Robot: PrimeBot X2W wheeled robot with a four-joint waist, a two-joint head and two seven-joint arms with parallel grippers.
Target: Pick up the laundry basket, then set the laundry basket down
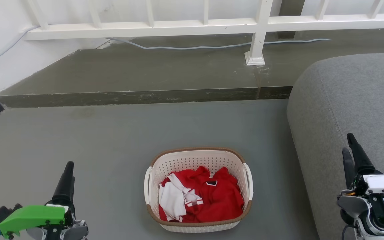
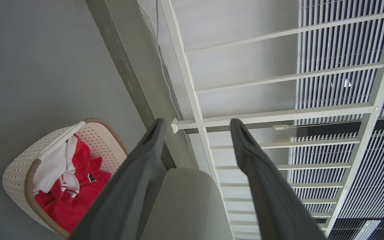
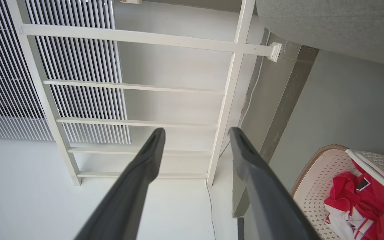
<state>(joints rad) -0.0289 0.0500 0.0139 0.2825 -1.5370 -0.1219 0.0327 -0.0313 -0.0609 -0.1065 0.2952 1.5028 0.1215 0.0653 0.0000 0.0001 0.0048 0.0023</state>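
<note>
The laundry basket (image 1: 198, 161), cream-white and perforated with a brown rim, stands on the grey floor in the lower middle of the head view. It holds red and white clothes (image 1: 205, 196). White loop handles sit on its left and right sides. My left gripper (image 1: 66, 180) hovers well to the basket's left, open and empty. My right gripper (image 1: 351, 150) hangs to the basket's right, in front of the sofa, open and empty. The left wrist view shows the basket (image 2: 18, 166) at lower left; the right wrist view shows the basket (image 3: 315, 186) at lower right.
A grey sofa (image 1: 358, 100) fills the right side, close to the basket. Behind the basket a raised concrete step (image 1: 145, 95) runs across, with a white railing (image 1: 178, 26) and a pale cable (image 1: 195, 46) on it. A white wall stands at far left.
</note>
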